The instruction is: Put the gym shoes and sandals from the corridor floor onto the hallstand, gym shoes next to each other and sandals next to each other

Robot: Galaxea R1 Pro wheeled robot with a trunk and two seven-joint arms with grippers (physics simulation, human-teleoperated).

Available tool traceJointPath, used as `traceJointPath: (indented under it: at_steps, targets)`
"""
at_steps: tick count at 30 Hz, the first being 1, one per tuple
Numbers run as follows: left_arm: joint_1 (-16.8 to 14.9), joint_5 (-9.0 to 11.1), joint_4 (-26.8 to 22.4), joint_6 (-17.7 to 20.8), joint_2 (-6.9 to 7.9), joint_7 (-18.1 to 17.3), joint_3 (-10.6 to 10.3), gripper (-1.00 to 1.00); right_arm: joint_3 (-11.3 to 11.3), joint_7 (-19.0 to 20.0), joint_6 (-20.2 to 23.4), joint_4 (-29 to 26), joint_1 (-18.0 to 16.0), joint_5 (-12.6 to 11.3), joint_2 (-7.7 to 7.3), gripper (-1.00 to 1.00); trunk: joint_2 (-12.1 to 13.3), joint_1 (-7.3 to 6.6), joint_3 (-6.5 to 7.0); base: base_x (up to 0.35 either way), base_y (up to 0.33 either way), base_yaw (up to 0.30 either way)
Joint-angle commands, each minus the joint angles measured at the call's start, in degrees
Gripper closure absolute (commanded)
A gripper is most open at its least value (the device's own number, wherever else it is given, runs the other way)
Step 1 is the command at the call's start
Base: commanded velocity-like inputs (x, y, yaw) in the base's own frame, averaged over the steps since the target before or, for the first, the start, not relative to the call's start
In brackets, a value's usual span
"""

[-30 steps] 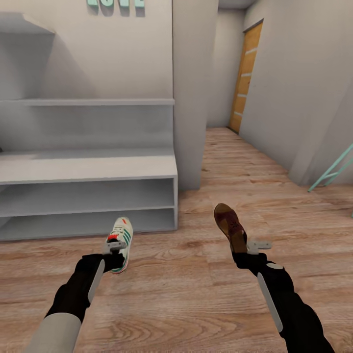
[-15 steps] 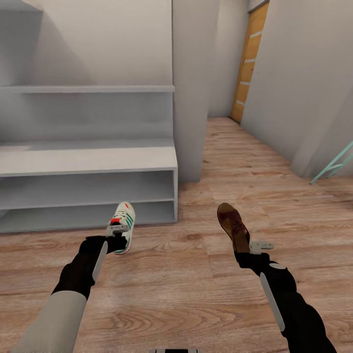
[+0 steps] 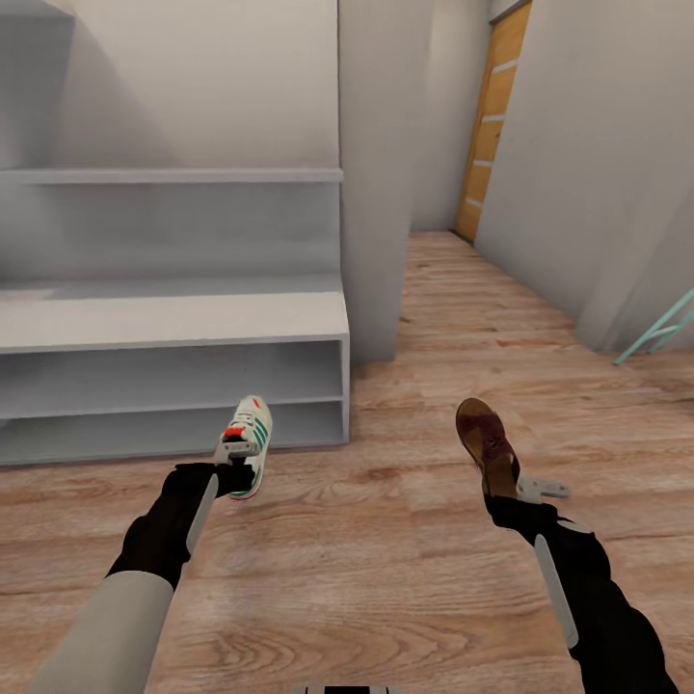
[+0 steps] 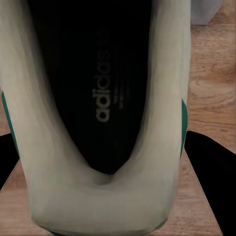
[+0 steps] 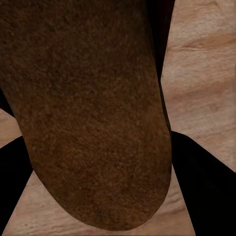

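Right now I have a shoe in each arm, both held clear of the corridor floor (image 3: 386,569). My left gripper (image 3: 234,461) is clamped on the heel of a gym shoe (image 3: 248,441), toe pointing away toward the hallstand (image 3: 173,323), whose near right corner sits just beyond the shoe. My right gripper (image 3: 516,490) is closed on the heel end of a sandal (image 3: 487,445), which tilts up and away over open planks, well to the right of the rack. A pale wall pillar (image 3: 374,173) rises just behind the rack's right end, and past it the corridor runs on to an orange door (image 3: 487,125); a teal frame (image 3: 660,333) leans in at the far right edge. From the head camera I see the rack's flat top and two open shelf rows. The left wrist camera alone shows the sneaker's (image 4: 98,108) dark insole with printed lettering and green side stripes. The right wrist camera is nearly filled by the sandal's (image 5: 88,113) rough brown surface, with dark fingers (image 5: 206,187) flanking it.
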Motion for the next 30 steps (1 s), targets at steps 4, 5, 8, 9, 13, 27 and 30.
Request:
traceJointPath:
  at_steps: [4, 5, 8, 9, 13, 27, 30]
  targets:
    - [0.0, -0.3, -0.1, 0.3, -0.06, -0.3, 0.2, 1.00, 0.0, 0.0, 0.3, -0.1, 0.0, -0.1, -0.01, 1.00, 0.0, 0.02, -0.05, 0.310, 0.000, 0.000]
    - [0.0, -0.3, -0.1, 0.3, -0.06, -0.3, 0.2, 1.00, 0.0, 0.0, 0.3, -0.1, 0.0, -0.1, -0.01, 1.00, 0.0, 0.02, -0.05, 0.297, 0.000, 0.000]
    - [0.0, -0.3, -0.1, 0.3, -0.06, -0.3, 0.1, 1.00, 0.0, 0.0, 0.3, -0.1, 0.0, -0.1, -0.01, 1.00, 0.0, 0.02, -0.05, 0.317, 0.000, 0.000]
    - [0.0, -0.3, -0.1, 0.3, -0.06, -0.3, 0.2, 1.00, 0.0, 0.0, 0.3, -0.1, 0.0, -0.1, -0.01, 1.00, 0.0, 0.02, -0.05, 0.333, 0.000, 0.000]
    - [0.0, -0.3, -0.1, 0.3, -0.06, -0.3, 0.2, 1.00, 0.0, 0.0, 0.3, -0.1, 0.0, -0.1, -0.01, 1.00, 0.0, 0.02, -0.05, 0.343, 0.000, 0.000]
    - [0.0, -0.3, -0.1, 0.3, -0.06, -0.3, 0.2, 1.00, 0.0, 0.0, 0.3, -0.1, 0.0, -0.1, -0.01, 1.00, 0.0, 0.02, -0.05, 0.349, -0.032, 0.000]
    - [0.0, -0.3, -0.1, 0.2, -0.06, -0.3, 0.2, 1.00, 0.0, 0.0, 0.3, -0.1, 0.0, -0.1, -0.01, 1.00, 0.0, 0.02, -0.05, 0.347, -0.092, 0.000]
